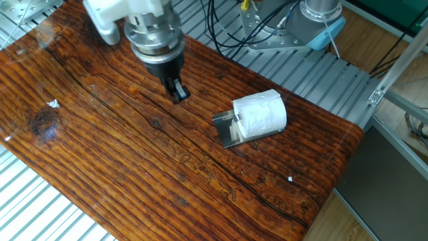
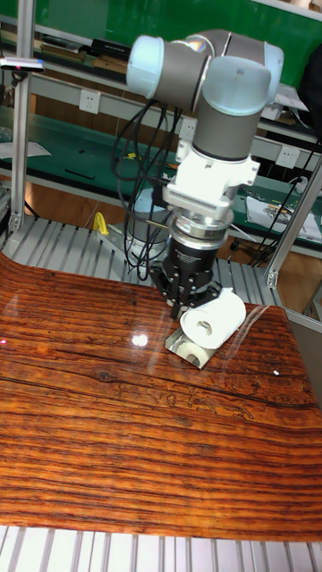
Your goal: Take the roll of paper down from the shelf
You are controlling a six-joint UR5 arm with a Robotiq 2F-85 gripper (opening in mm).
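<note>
The small white, soft, slightly crumpled roll of tissue paper [image 1: 260, 115] lay on its side on the small flat shiny grey metal shelf [image 1: 226, 127], right of centre in the fixed view. The roll covered most of the plate, so that only the plate's left end and lower corner showed beneath it. In the tall fixed view the roll [image 2: 213, 322] showed its hollow centre toward the camera, and the plate [image 2: 190, 348] jutted out below and to the left of it. Both rested on the large, glossy, striped reddish-brown wooden worktop [image 1: 134, 167].

The black two-finger gripper [image 1: 177, 92] hung from the silver wrist of the grey-and-blue arm [image 2: 219, 98] in the upper left of the fixed view, pointing down at the wood. It stood up and to the left of the roll, apart from it and from the plate, with bare worktop between. The fingers [image 1: 179, 90] appeared drawn close together with nothing between them, though the dark tips merged in both views, so the exact gap could not be told. In the tall view the gripper [image 2: 176, 307] hung above the worktop, left of and in front of the roll.

Black cables [image 1: 227, 27] trailed across the ribbed metal surface [image 1: 314, 73] beyond the worktop's far edge.
</note>
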